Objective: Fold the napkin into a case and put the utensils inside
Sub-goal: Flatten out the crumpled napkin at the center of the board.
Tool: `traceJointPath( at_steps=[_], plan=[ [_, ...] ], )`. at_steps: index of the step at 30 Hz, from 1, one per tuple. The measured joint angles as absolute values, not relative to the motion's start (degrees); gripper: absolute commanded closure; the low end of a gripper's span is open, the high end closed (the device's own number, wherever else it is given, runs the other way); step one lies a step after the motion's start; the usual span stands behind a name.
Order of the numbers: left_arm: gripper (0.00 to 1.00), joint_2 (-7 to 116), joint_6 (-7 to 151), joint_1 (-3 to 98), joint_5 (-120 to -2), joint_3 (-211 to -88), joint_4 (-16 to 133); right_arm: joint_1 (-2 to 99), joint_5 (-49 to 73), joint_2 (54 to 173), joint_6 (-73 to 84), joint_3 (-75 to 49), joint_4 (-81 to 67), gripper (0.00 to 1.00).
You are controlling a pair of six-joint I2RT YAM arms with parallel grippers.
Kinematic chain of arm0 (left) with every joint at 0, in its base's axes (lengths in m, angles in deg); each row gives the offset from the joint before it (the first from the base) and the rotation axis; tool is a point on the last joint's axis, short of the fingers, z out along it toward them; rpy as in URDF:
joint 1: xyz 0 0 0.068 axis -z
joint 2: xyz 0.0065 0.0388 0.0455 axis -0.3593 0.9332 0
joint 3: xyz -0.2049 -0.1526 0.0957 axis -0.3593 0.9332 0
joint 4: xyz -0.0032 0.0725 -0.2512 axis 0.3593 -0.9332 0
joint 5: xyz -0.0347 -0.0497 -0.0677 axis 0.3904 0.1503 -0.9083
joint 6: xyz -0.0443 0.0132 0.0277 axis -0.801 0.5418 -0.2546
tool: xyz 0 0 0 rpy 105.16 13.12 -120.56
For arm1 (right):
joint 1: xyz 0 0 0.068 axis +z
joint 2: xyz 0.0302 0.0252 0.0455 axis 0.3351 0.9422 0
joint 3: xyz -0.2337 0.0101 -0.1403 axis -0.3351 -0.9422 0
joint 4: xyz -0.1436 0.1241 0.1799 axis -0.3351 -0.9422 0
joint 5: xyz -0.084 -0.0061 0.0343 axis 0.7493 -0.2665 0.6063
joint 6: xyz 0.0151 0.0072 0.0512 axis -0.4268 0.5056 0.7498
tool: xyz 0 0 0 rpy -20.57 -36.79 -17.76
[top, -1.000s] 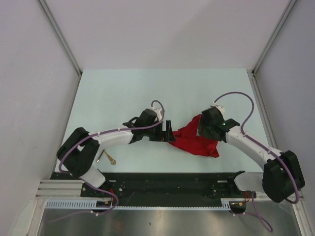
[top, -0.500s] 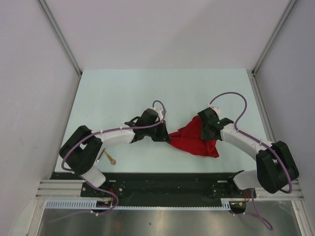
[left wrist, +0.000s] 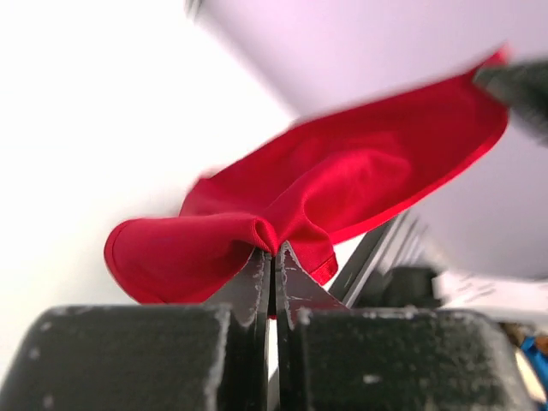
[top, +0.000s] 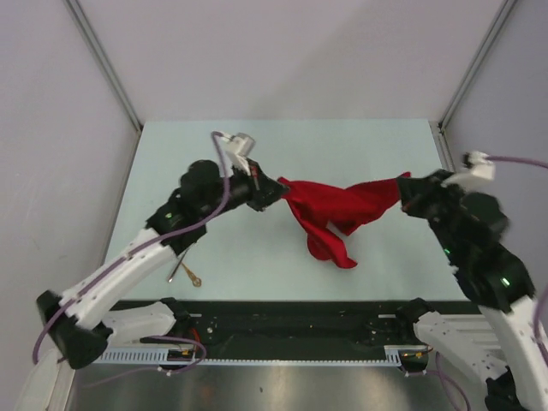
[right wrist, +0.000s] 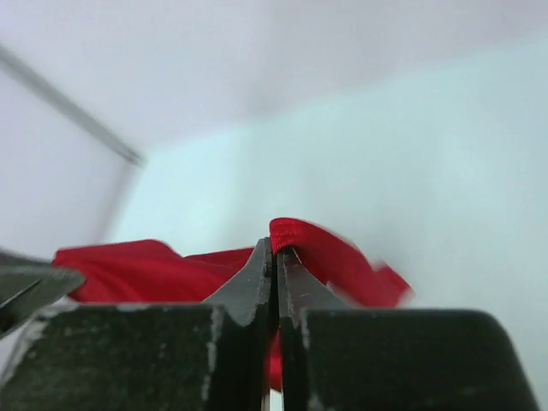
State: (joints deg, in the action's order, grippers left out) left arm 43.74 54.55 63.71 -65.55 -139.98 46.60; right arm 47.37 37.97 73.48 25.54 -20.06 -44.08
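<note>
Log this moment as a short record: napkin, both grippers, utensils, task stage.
napkin: bright red, strung between both grippers, middle sagging toward the table
left gripper: shut on one end of the napkin
right gripper: shut on the opposite end
utensils: gold, lying on the table at its near left, apart from the napkin
task stage: napkin not yet folded, utensils not inside

my left gripper [top: 272, 190] pinches one corner of the napkin [top: 330, 214] | my right gripper [top: 404, 188] pinches the opposite corner | cloth hangs stretched between them (middle sagging low) | gold utensils [top: 190, 276] lie on the table [top: 360, 145], well left of it
</note>
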Motion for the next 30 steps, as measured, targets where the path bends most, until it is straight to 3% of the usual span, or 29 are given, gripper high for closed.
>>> traceJointPath(
  at_steps=[6, 12, 16, 23, 24, 28, 29, 30],
  plan=[
    [1.00, 25.2, 58.2, 63.7, -68.1, -140.9, 54.4, 47.0, 24.0, 57.8, 23.4, -14.9, -35.6, 1.00],
    [1.00, 20.5, 59.9, 64.3, -69.5, -140.9, 59.2, 45.4, 15.7, 59.3, 24.5, -13.8, -32.2, 1.00],
    [1.00, 27.0, 60.1, 64.1, -60.2, -144.4, 53.1, 45.3, 24.4, 64.6, 25.3, -14.0, -33.4, 1.00],
    [1.00, 56.2, 57.7, 57.6, -50.1, -157.8, 41.4, 40.2, 38.0, 86.7, 25.4, -15.5, -33.7, 1.00],
    [0.95, 60.9, 57.2, 56.1, -49.7, -158.7, 40.1, 37.0, 37.3, 91.7, 25.5, -16.7, -32.1, 1.00],
    [0.53, 80.7, 56.4, 51.6, -48.0, -168.5, 34.2, 27.5, 34.5, 109.0, 26.0, -19.0, -28.6, 0.93],
    [0.44, 85.0, 56.9, 51.0, -47.7, -172.4, 32.7, 25.8, 34.3, 113.1, 25.8, -19.0, -27.8, 0.78],
    [0.32, 90.2, 57.1, 50.5, -47.3, -177.6, 31.1, 24.5, 34.3, 117.0, 25.4, -18.7, -27.2, 0.70]
  ],
)
